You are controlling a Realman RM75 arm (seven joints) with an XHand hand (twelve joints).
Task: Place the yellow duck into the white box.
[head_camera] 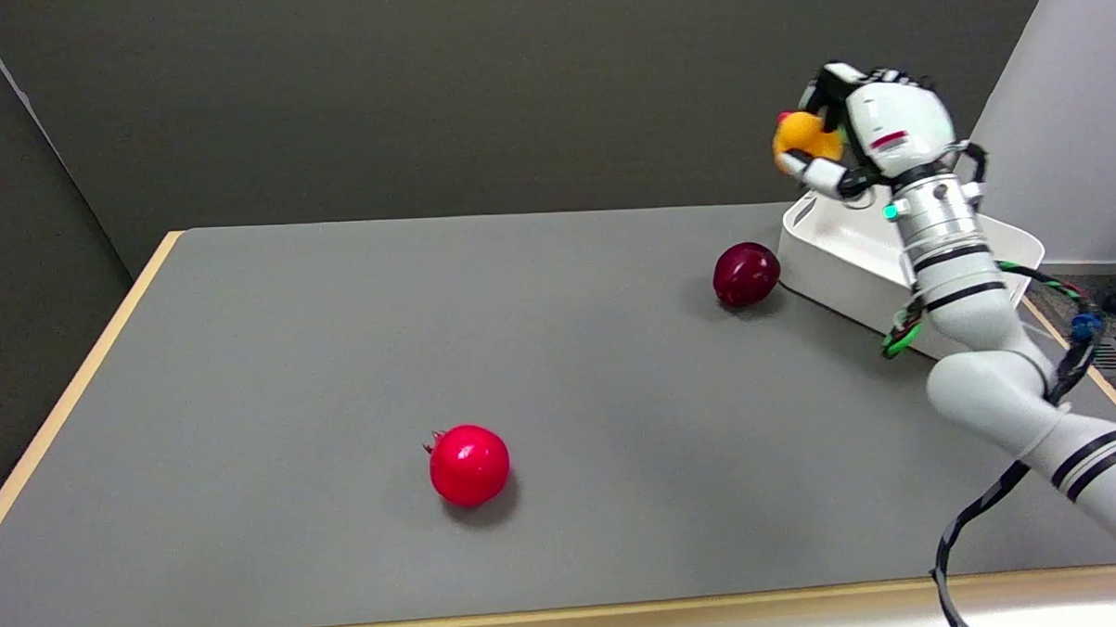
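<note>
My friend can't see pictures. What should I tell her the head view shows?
The robot's right hand holds a yellow duck in the air, above the far left end of a white box. On the gray table sit a dark red plum-like fruit beside the box and a bright red pomegranate nearer the front.

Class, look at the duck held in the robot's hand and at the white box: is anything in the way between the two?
Nothing visible is. The right hand holds the yellow duck in the air above the white box's far left corner, and the box is open at the top. The dark red fruit lies on the table beside the box, outside the path down.
</note>
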